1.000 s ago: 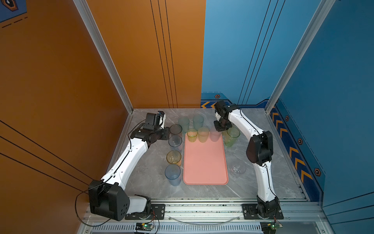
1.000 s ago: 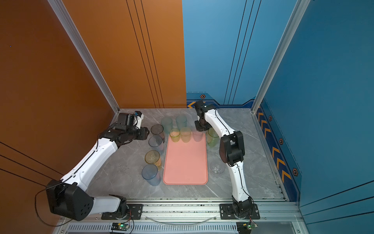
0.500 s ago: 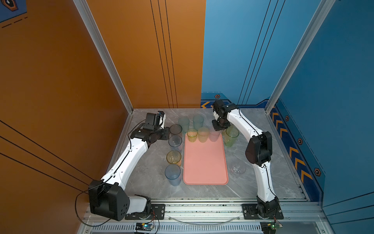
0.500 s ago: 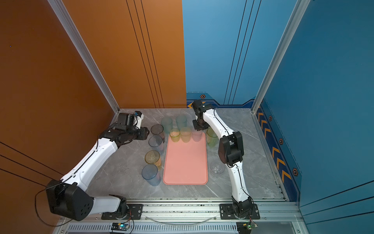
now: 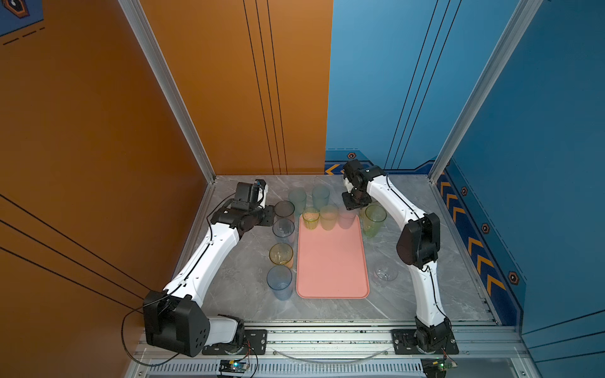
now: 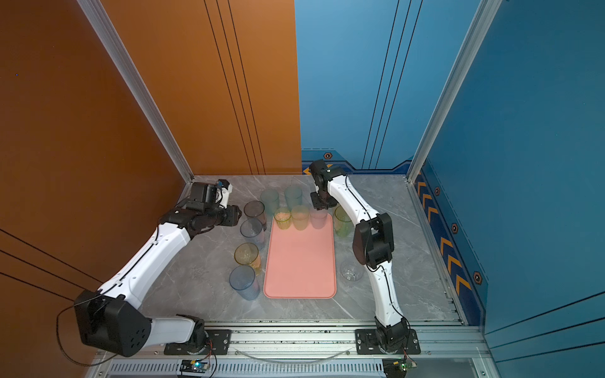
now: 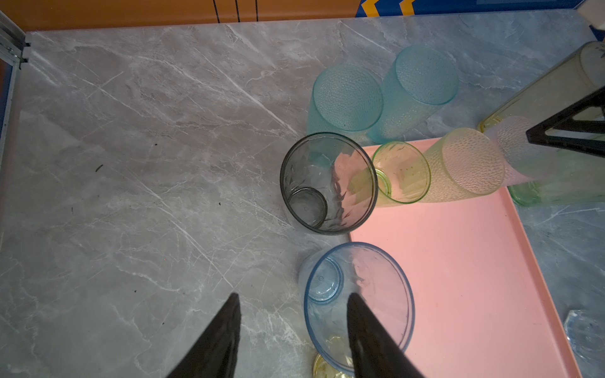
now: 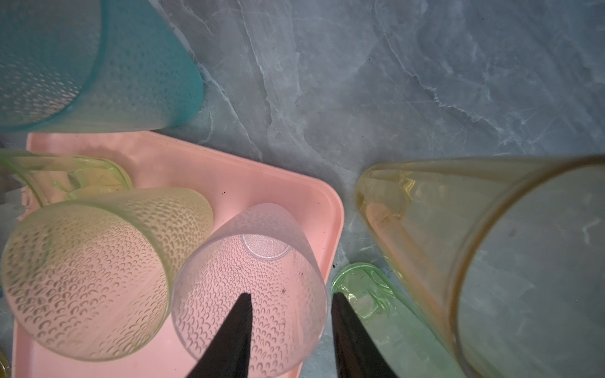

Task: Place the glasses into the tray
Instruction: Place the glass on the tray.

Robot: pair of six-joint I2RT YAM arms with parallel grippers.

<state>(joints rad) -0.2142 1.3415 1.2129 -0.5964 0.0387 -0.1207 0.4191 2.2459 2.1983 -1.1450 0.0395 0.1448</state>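
— Well, what stands nearest us?
— On the desk (image 5: 409, 294), a blue tumbler (image 5: 279, 281) just beside the near left corner of the tray (image 5: 332, 261), and a clear short glass (image 5: 385, 273) off the tray's right edge.
— And going back along the left side?
— An amber tumbler (image 5: 281, 253), then a pale blue tumbler (image 7: 376, 284), then a grey tumbler (image 7: 327, 183). All three are upright on the desk, outside the tray's rim.
— Where's the left pincer (image 7: 292, 294)?
— Right above the pale blue one. Its fingers stand moderately apart and hold nothing. One hangs over the tumbler's mouth and the other over bare desk, with the rim between them. The grey tumbler is just beyond.
— And in the tray?
— Three in a row at its far end: a short yellow-green glass (image 7: 401, 173), a dimpled yellow-green tumbler (image 8: 88, 275), and a dimpled clear tumbler (image 8: 271, 261) in the far right corner.
— The right pincer (image 8: 290, 293)?
— Over that clear one, fingers parted with a gap and not pinching it. One is above its mouth, the other just outside its rim.
— Further back?
— A tall green tumbler (image 5: 374, 219) and a yellowish tumbler (image 8: 491, 245) on the desk just right of that corner. Two teal tumblers (image 5: 297, 197) stand behind the tray's far edge.
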